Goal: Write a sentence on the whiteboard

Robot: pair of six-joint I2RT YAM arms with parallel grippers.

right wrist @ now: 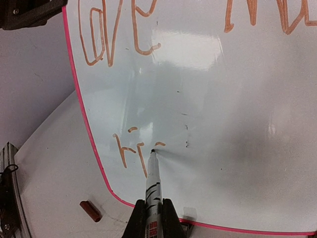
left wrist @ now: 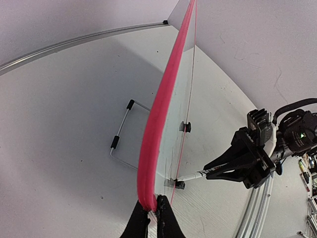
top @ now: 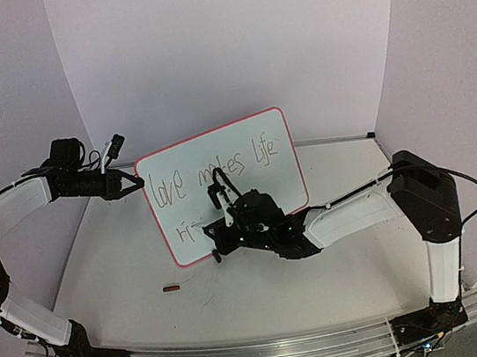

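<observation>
Nearest, on the worktop (top: pixel 129 283) in front of the whiteboard (top: pixel 272 193): a small red-brown cap-like piece (top: pixel 172 286), lying loose, well apart from the board's foot and in nobody's way.

Right hand (right wrist: pixel 152 215) in front of the whiteboard's lower left, narrow, clamped on a marker (right wrist: pixel 153 181). Tip touches the board face just right of "ri".

Step in hand, by my reading: second line of the sentence (top: pixel 213 173). "love makes life" runs along the top; below it only "ri" and a first tick of the next letter. Next move calls for a small curved stroke, light pressure, then on rightward across bare board.

Left hand (left wrist: pixel 153 218) at the whiteboard's upper left edge, pinched tight on the pink frame (left wrist: pixel 158 114), steadying it. Too hard a push with the marker could tip the board.

Behind the whiteboard: wire stand (left wrist: pixel 123 141), black clip feet (left wrist: pixel 185 127)
</observation>
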